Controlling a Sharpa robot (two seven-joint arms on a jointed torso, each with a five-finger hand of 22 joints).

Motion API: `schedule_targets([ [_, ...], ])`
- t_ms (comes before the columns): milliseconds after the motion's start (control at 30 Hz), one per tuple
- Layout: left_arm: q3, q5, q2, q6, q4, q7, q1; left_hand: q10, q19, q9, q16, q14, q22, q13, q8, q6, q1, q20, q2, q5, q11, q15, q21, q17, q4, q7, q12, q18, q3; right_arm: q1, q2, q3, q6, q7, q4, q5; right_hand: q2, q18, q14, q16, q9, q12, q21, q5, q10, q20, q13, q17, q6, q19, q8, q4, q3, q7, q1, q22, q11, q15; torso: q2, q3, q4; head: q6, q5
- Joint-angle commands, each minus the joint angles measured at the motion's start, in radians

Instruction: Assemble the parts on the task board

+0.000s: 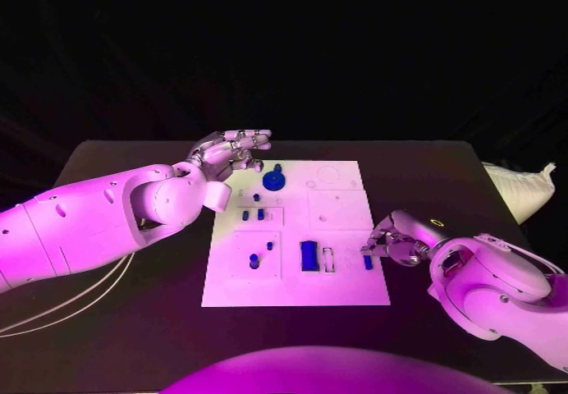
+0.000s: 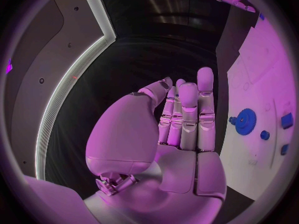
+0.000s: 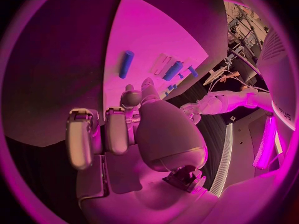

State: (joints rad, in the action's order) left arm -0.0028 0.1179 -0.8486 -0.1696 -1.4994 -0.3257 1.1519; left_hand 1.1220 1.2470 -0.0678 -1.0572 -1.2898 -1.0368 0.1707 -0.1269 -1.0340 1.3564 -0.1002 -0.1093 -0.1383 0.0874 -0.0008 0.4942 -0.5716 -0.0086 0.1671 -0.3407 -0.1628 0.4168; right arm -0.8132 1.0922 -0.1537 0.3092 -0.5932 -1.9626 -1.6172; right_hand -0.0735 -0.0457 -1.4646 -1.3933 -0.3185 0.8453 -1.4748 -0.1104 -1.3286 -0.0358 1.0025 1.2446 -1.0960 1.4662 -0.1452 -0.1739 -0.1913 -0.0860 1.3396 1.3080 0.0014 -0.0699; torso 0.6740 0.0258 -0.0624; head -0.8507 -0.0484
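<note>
Task board (image 1: 337, 287) sits flat mid-table (image 1: 118, 345), long side running away from the robot.

Left hand (image 1: 231, 152) hovers above the board's far-left corner. Fingers are extended and close together, slightly curved at the tips, and nothing is in it. In the left wrist view the palm (image 2: 168, 154) is bare, fingers (image 2: 187, 114) straight up side by side, and the board lies off to one side of them.

Right hand (image 1: 391, 245) is raised at the board's right edge, near end. Fingers are curled in toward the board, well above a small blue peg (image 1: 368, 262). It's not pinching the peg; the fingertips are hidden under the hand from the head camera. In the right wrist view the fingers (image 3: 112, 134) are bent, with nothing visibly between them, and a blue cylinder (image 3: 126, 63) lies on the board well clear of them.

Parts on the board:
- blue gear (image 1: 275, 179), far end, left of centre, just beside the left hand's fingertips but not touching. Also clear in the left wrist view (image 2: 245, 121).
- two small blue pegs (image 1: 254, 215) standing in the left-middle panel.
- blue oval piece (image 1: 254, 261) plus a tiny one above it, near-left panel.
- blue rectangular block (image 1: 309, 255), near-centre, next to a narrow empty slot (image 1: 329, 261).
</note>
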Motion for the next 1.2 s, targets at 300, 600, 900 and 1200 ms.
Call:
schedule_targets([
  [300,0.0,-0.005,0.003,0.022,0.001,-0.002,-0.002,-0.008,-0.005,0.0,0.003,0.005,0.001,0.001,-0.003,0.008,-0.001,-0.002,0.006,-0.001,-0.002,0.003,-0.003,0.001,-0.002,0.001,-0.001,-0.016,-0.002,0.007,0.007,0.001,-0.08,0.001,0.039,-0.076,-0.007,0.011,-0.051,0.002,-0.001,-0.035,0.004,-0.025,0.012,-0.007,-0.02,-0.01,-0.012,0.033,0.006,-0.027,0.001,0.003,-0.016,0.132,0.002,0.004,-0.001,-0.0021,-0.0053,0.001,0.003],
  [600,0.0,-0.005,0.002,0.024,0.0,0.0,-0.003,-0.008,-0.005,0.0,0.003,0.005,0.001,0.001,-0.003,0.008,-0.001,-0.002,0.006,-0.001,-0.002,0.003,-0.003,0.001,-0.002,0.001,-0.001,-0.016,-0.002,0.02,-0.026,0.001,-0.1,0.0,0.068,-0.087,-0.002,0.011,-0.051,0.003,-0.003,-0.038,0.005,-0.028,0.012,-0.006,-0.02,-0.01,-0.016,0.032,0.006,-0.036,-0.003,0.004,-0.023,0.131,0.001,0.003,-0.001,-0.001,-0.0075,-0.002,-0.002],
  [900,0.0,-0.007,0.0,0.024,0.001,0.002,-0.003,-0.009,-0.006,0.0,0.003,0.005,0.002,0.001,-0.003,0.009,-0.001,-0.002,0.006,-0.001,-0.002,0.003,-0.006,0.002,-0.003,0.001,-0.002,-0.017,-0.003,0.03,-0.059,0.002,-0.098,0.001,0.077,-0.095,0.002,0.011,-0.051,0.003,-0.003,-0.039,0.005,-0.028,0.012,-0.006,-0.021,-0.009,-0.017,0.033,0.007,-0.041,-0.005,0.004,-0.026,0.132,0.001,0.003,-0.001,-0.0006,-0.0067,-0.008,-0.005],
  [1200,-0.001,-0.009,0.0,0.026,0.0,0.004,-0.003,-0.009,-0.006,0.0,0.003,0.005,0.002,0.001,-0.003,0.009,-0.001,-0.002,0.006,-0.001,-0.002,0.003,-0.006,0.002,-0.003,0.001,-0.002,-0.017,-0.003,0.031,-0.081,0.005,-0.194,-0.005,0.099,-0.15,0.003,0.01,-0.05,0.006,-0.006,-0.049,0.008,-0.026,0.016,-0.005,-0.025,-0.013,-0.018,0.031,0.01,-0.026,0.01,0.007,0.011,0.129,-0.002,0.001,-0.002,-0.0007,-0.0083,-0.009,-0.007],
])
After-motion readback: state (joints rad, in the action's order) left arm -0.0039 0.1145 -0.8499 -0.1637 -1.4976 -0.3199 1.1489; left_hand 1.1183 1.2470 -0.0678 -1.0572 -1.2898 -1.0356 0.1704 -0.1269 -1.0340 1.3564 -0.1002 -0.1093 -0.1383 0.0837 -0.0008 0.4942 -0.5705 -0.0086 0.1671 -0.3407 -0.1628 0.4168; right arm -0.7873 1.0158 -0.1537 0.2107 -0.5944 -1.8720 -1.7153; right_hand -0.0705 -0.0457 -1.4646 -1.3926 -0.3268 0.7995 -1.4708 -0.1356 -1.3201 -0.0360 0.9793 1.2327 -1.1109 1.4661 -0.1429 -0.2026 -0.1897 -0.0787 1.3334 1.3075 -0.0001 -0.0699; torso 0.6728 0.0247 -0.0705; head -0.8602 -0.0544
